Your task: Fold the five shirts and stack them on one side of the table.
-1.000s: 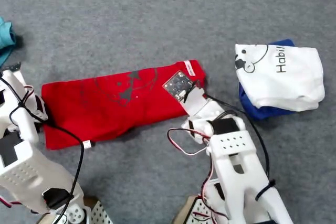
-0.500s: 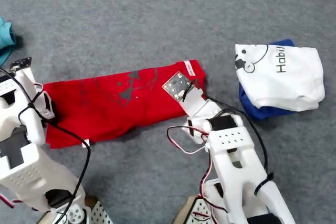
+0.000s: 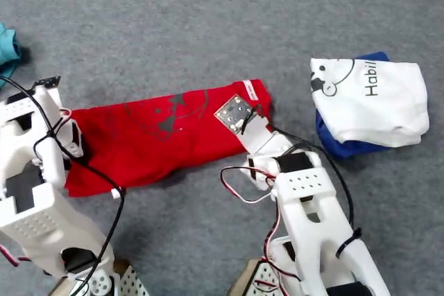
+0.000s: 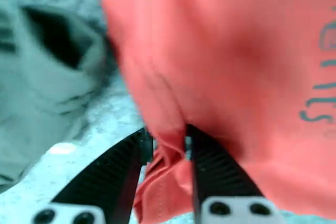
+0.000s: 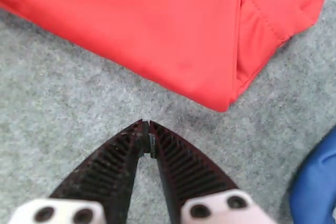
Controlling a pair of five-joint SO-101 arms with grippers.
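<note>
Gripping edge of red shirt with left tool, probably to draw it over for folding. Parked above counter beside shirt's other end: right tool, closed on nothing.

Lab: felt table, bare wiring

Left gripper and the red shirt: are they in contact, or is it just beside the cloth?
Touching. The left wrist view shows a bunched fold of the red shirt pinched inside the left gripper.
</note>
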